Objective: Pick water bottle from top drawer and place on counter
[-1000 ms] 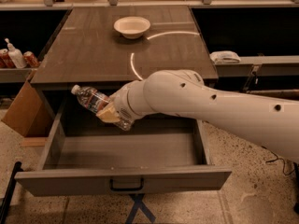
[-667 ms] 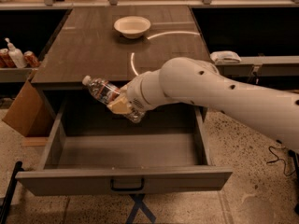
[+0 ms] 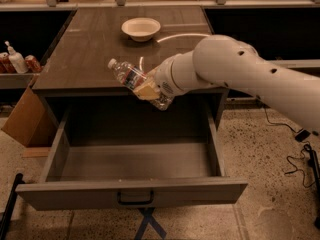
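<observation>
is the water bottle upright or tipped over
Tipped: the gripper, at the front edge of the counter, holds the water bottle slanted, top end up-left.

Smooth white arm [image 3: 260, 79], fat rounded tube w/ bulbous joint [image 3: 220, 59] and few small dark holes [image 3: 273, 70], poss. screw recesses, narrowing to gripper [image 3: 150, 94] w/ yellowish pads [image 3: 143, 90], on bottle [image 3: 124, 74] at counter [image 3: 85, 54] front edge.
</observation>
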`<state>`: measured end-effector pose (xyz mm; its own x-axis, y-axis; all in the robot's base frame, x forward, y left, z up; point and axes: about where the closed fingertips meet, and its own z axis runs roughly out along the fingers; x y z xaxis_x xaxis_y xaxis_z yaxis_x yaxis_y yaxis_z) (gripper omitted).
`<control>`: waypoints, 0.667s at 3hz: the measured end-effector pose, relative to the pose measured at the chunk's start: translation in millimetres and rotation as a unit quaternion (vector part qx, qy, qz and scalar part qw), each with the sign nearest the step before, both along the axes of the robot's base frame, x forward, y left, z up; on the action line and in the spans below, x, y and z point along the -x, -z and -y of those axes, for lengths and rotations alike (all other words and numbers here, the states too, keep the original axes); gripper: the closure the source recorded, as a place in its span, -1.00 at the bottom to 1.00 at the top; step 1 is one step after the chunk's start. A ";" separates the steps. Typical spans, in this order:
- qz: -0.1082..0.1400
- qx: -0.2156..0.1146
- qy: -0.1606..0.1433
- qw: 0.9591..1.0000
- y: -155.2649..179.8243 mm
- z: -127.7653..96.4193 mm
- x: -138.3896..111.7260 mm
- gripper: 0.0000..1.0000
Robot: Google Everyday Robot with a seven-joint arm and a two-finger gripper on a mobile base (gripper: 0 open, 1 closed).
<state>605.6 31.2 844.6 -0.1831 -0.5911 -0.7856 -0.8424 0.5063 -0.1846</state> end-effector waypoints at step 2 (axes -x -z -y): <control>0.055 0.040 0.014 0.998 -70.4 38.0 -39.1 1.00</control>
